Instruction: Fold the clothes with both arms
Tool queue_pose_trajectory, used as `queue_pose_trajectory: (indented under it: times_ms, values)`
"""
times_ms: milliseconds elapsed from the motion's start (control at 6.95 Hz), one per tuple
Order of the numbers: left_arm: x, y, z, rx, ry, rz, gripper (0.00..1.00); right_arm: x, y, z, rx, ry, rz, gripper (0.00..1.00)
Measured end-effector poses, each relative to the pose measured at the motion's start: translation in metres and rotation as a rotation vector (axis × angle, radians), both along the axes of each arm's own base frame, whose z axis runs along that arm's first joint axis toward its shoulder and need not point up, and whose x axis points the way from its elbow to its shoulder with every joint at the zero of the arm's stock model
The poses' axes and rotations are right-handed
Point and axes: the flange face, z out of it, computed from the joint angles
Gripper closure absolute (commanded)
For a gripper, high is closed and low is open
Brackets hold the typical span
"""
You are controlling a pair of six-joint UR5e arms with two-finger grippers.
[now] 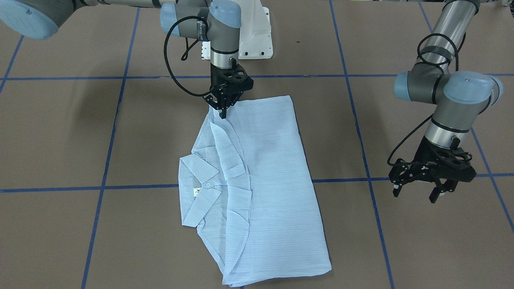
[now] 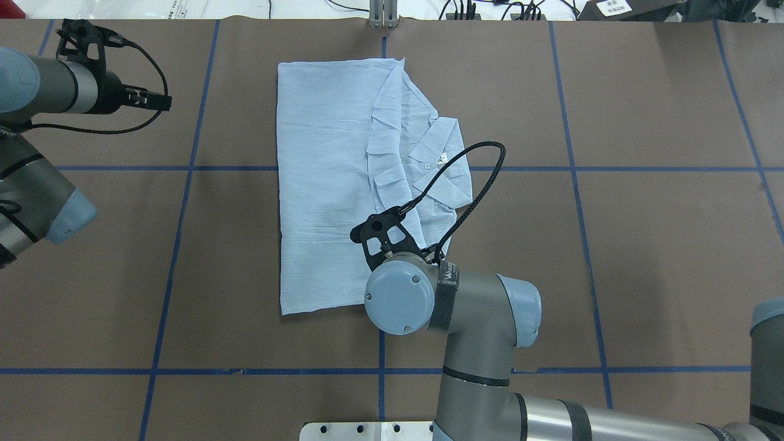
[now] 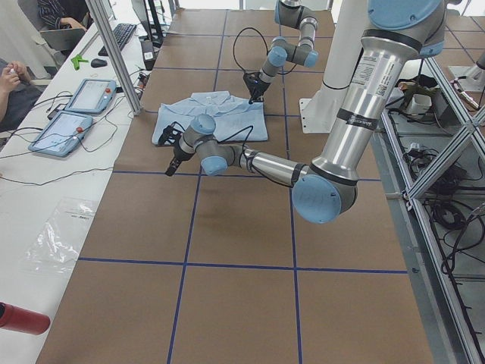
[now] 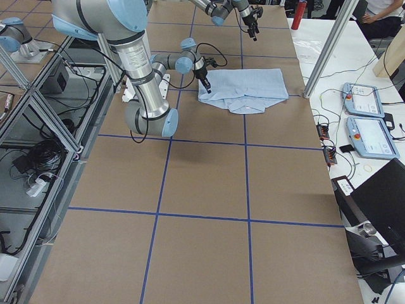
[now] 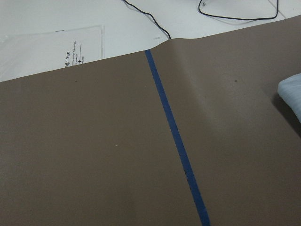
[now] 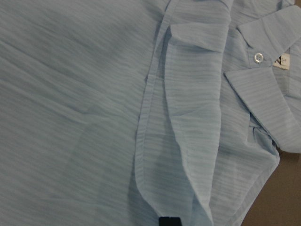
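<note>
- Shirt [image 1: 273, 168] lies folded into a long rectangle mid-table [image 1: 60, 132], flat, across a blue tape line [image 1: 80, 188].
- Collar [image 1: 200, 172] is on my right-arm side, w/ one white button [image 1: 208, 184] and the neck label [image 1: 197, 192] just beside it. Sleeve layers are folded over next to the collar.
- R gripper [image 1: 222, 109] points down at a tilt at the shirt corner nearest the base. Fingers are pressed together, pinching the folded edge; cloth peaks up slightly at the tip.
- R wrist cam is filled w/ shirt, one black fingertip at the bottom edge.
- L gripper [image 1: 415, 195] hangs over bare table, well apart from the shirt. Fingers are spread, nothing between them.
- L wrist cam shows brown table, tape, and just a shirt corner at the right edge.
</note>
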Motion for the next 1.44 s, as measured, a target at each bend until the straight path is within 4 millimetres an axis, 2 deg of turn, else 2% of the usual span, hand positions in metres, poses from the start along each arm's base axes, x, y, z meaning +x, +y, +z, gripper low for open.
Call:
queue_pose_trajectory:
  times_ms: [144, 288, 575, 719, 863, 1150, 1294, 1438]
  values:
    - [0.001, 0.000, 0.000, 0.000, 0.000, 0.001, 0.00, 0.011, -0.006, 0.002, -0.001, -0.007, 0.013, 1.00]
    - [0.001, 0.001, 0.000, -0.001, 0.000, 0.002, 0.00, 0.026, -0.006, 0.013, -0.013, -0.014, 0.030, 1.00]
    - [0.002, 0.001, 0.000, -0.001, 0.000, 0.003, 0.00, 0.051, 0.000, 0.045, -0.068, -0.020, 0.082, 1.00]
    - [0.002, 0.001, 0.000, -0.001, 0.000, 0.003, 0.00, 0.058, 0.002, 0.054, -0.097, -0.029, 0.112, 1.00]
    - [0.002, 0.001, 0.000, -0.001, 0.000, 0.003, 0.00, 0.062, 0.004, 0.061, -0.121, -0.036, 0.136, 0.01]
    - [0.002, 0.001, 0.001, -0.002, 0.000, 0.003, 0.00, 0.065, 0.006, 0.069, -0.180, -0.066, 0.208, 0.00]
    - [0.002, 0.001, 0.001, -0.003, 0.000, 0.003, 0.00, 0.066, 0.003, 0.064, -0.197, -0.090, 0.238, 0.00]
    - [0.002, 0.001, 0.001, -0.002, 0.000, 0.003, 0.00, 0.065, -0.009, 0.051, -0.199, -0.122, 0.262, 0.00]
